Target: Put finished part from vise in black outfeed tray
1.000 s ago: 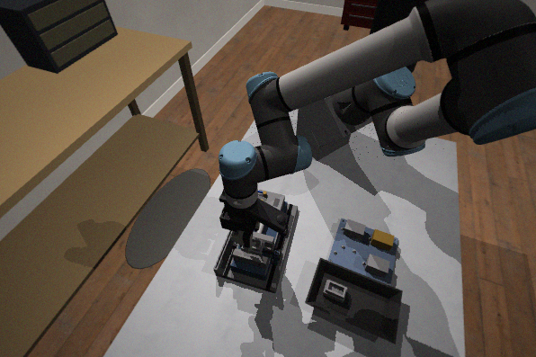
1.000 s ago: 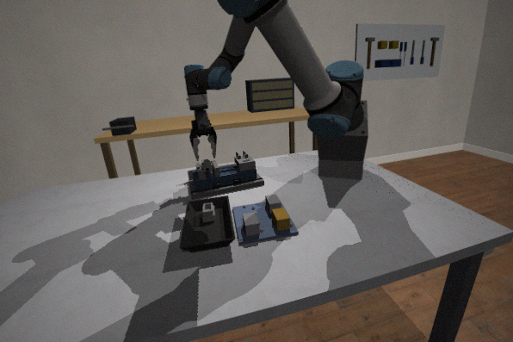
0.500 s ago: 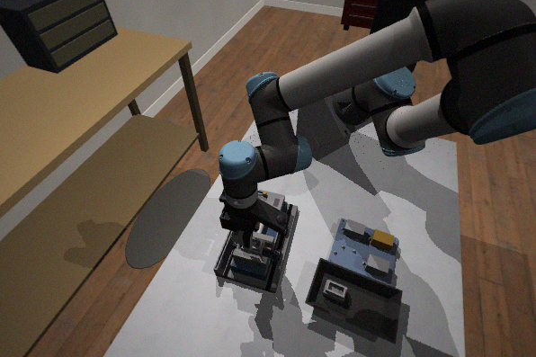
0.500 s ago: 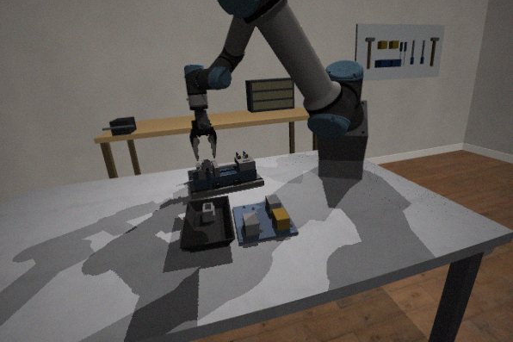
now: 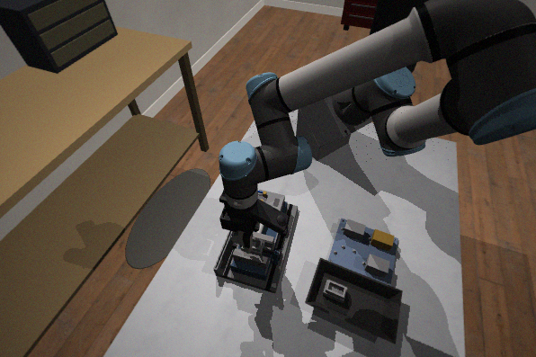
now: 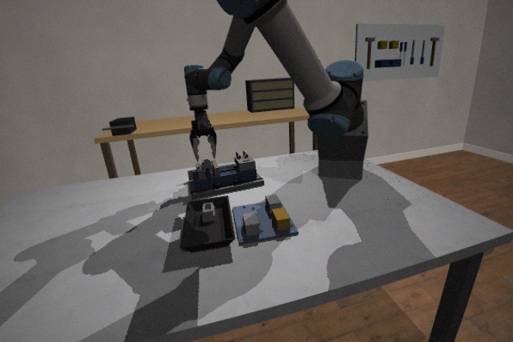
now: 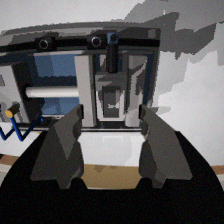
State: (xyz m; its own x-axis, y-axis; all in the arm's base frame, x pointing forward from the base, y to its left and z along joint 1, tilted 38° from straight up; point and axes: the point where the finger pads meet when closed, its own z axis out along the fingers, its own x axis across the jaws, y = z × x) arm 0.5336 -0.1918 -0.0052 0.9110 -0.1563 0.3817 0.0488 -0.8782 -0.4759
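The finished part [image 7: 111, 102] [image 6: 207, 165] [image 5: 260, 242], a grey block with a pocket on top, sits clamped between the jaws of the blue vise [image 7: 50, 70] [image 6: 225, 176] [image 5: 246, 269]. My gripper [image 7: 111, 105] [image 6: 205, 156] hangs straight above the part, just over it. Its fingers are open and straddle the part's width without touching it. The black outfeed tray [image 5: 315, 288] [image 6: 189, 232] lies in front of the vise. It holds one pocketed block [image 5: 335, 289] [image 6: 208, 211] at one end, and the other end is bare.
A blue fixture plate [image 5: 355, 256] [image 6: 263, 237] beside the tray carries two grey blocks and a yellow block [image 5: 382, 238] [image 6: 281, 218]. The arm's base stands at the table's back. A wooden bench with a drawer box stands beyond the table.
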